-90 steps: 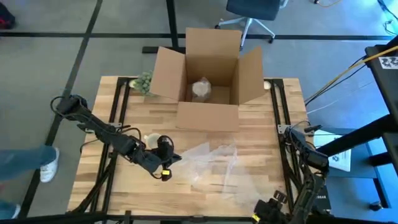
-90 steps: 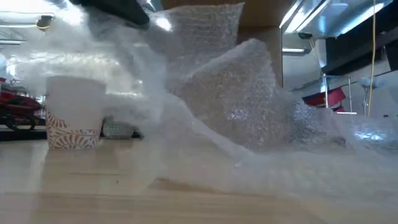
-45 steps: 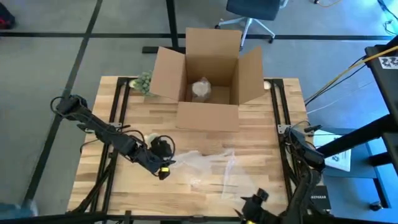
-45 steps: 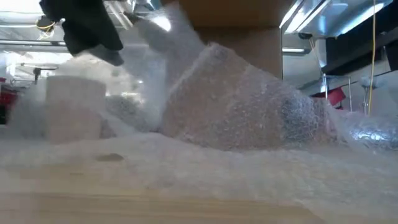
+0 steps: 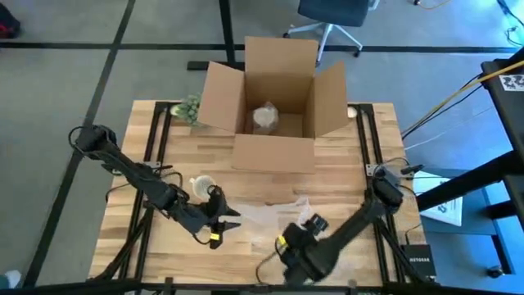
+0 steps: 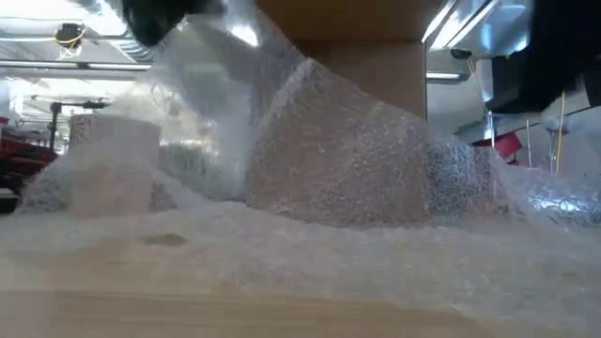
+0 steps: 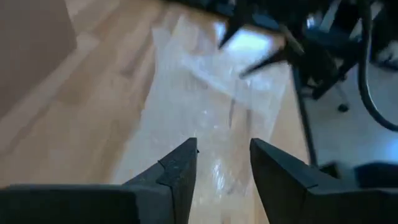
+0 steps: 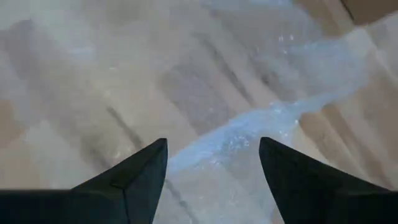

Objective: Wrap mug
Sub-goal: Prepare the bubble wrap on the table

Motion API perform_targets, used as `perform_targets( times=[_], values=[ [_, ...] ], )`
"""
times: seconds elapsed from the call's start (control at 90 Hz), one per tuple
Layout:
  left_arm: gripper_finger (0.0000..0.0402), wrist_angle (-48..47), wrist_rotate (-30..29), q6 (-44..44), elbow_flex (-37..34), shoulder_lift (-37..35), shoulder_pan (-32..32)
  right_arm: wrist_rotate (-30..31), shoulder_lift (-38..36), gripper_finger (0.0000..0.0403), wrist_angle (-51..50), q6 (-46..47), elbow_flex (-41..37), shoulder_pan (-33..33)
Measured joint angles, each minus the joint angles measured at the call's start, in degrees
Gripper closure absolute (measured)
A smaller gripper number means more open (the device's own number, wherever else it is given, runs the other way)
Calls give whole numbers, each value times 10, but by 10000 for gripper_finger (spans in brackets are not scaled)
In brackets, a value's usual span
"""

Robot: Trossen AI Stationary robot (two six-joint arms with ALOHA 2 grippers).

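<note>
L gripper (image 5: 232, 218) is hovering w/ fingers spread by the mug (image 5: 201, 187), at the bubble wrap (image 5: 274, 211) edge. R gripper (image 5: 274, 254) is hanging over the wrap's near side, fingers released, grasping nothing.

Two dark, slender jointed arms. Left arm (image 5: 135, 172): black links with thin black cables looping beside them and a small yellow mark near the left gripper (image 5: 230, 218). Right arm (image 5: 360, 221): black links, a grey joint cap near its base, a yellow mark near the right gripper (image 5: 266, 264). Fingers (image 7: 177, 171) are matt black, tapering, wedge-shaped
</note>
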Motion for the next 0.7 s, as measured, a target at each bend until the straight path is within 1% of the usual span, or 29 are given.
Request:
perform_targets(
  times=[0.1,0.144,0.211,0.278,0.356,0.422,0.544,0.611,0.7],
  values=[
    [270,14,28,-5,0,54,0,-3,1,162,41,11,-19,-8],
    [270,18,31,-5,0,77,0,-6,0,162,51,20,-28,-11],
    [270,23,31,-6,0,112,1,-5,-1,162,73,49,-47,-12],
    [270,20,26,-6,-1,141,5,1,1,162,68,83,-66,-13],
    [270,22,13,-10,-1,163,10,2,0,165,75,108,-84,-13],
    [270,23,9,-14,-1,174,15,-6,0,175,75,122,-99,-13],
    [270,23,6,-12,-1,181,18,-19,0,218,102,132,-122,-12],
    [270,23,5,-9,-1,181,17,-23,0,252,100,132,-131,-12],
    [270,21,4,-8,-1,181,17,-24,0,309,93,118,-132,-12]
  ],
)
